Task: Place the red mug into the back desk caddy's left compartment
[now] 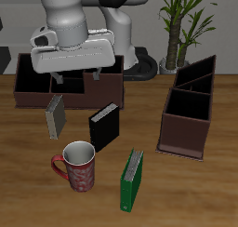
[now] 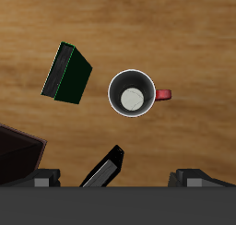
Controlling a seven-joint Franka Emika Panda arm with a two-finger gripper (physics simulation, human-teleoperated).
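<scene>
The red mug stands upright on the table near its front edge, with its handle pointing sideways; it is empty and grey-white inside. It also shows in the wrist view. The back desk caddy, long, low and dark brown, lies at the table's back. Its big square left compartment shows dark at one end, and its middle cells are hidden behind my hand. My gripper is open and empty. It hangs high above the caddy's middle, well back from the mug. In the wrist view the gripper's fingertips and the grey edge of my hand show.
A black book stands between the mug and the long caddy. A grey book leans beside the caddy's front. A green book stands beside the mug. A taller brown caddy with slanted dividers stands across the table.
</scene>
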